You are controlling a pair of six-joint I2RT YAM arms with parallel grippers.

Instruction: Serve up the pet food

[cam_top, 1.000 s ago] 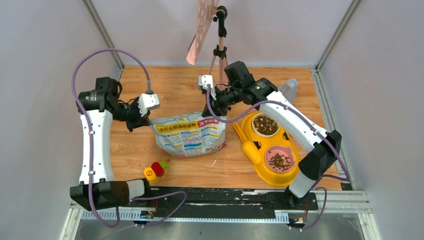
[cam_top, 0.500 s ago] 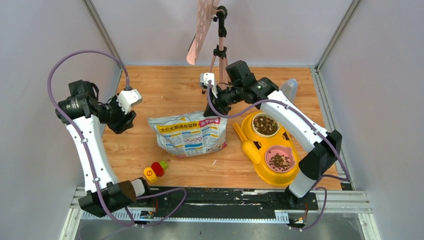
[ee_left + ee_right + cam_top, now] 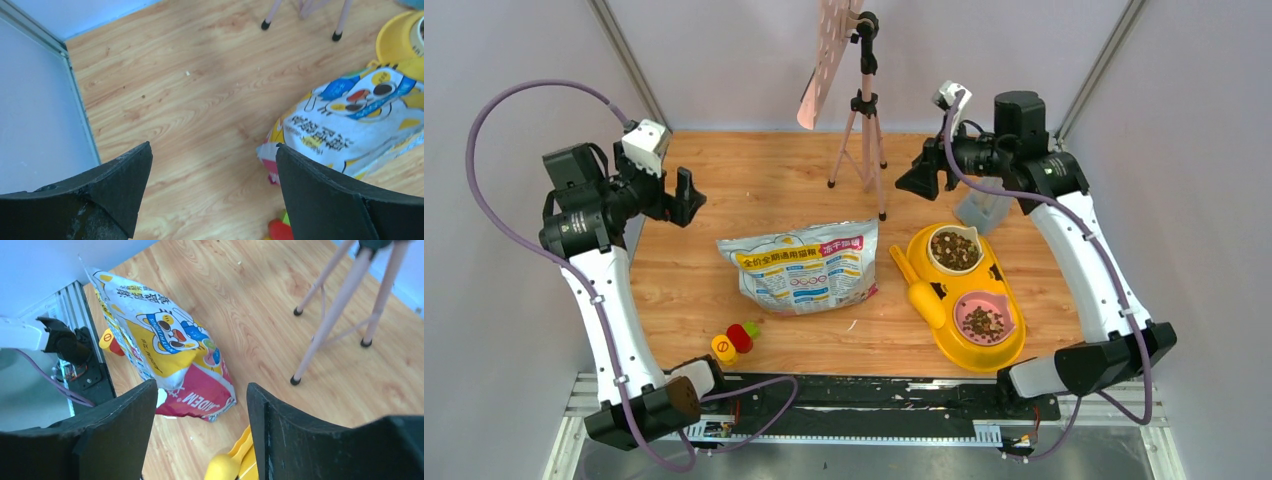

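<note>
The pet food (image 3: 955,247) is dark-brown kibble heaped in a white bowl, with more of it (image 3: 982,322) in a pink bowl; both bowls sit in a yellow feeder tray (image 3: 1016,345). The printed bag (image 3: 799,268) lies on the wooden table, also seen in the wrist views as the bag (image 3: 350,125) and the bag (image 3: 160,350). My left gripper (image 3: 686,195) hovers left of the bag, its jaws wide apart and empty, as the left gripper (image 3: 212,150) shows over bare wood. My right gripper (image 3: 919,178) hangs at the back right, open and empty, as the right gripper (image 3: 201,387) shows.
A yellow scoop (image 3: 921,290) rests on the tray's left side, also seen as the scoop (image 3: 225,465). A pink tripod (image 3: 864,110) stands at the back centre. A clear container (image 3: 981,205) is behind the tray. Small red and yellow pieces (image 3: 732,341) lie near the front edge.
Both grippers have opened and let go of the bag. The left arm swung back to the left, the right arm up and to the back right. The bag stays lying on the table.
</note>
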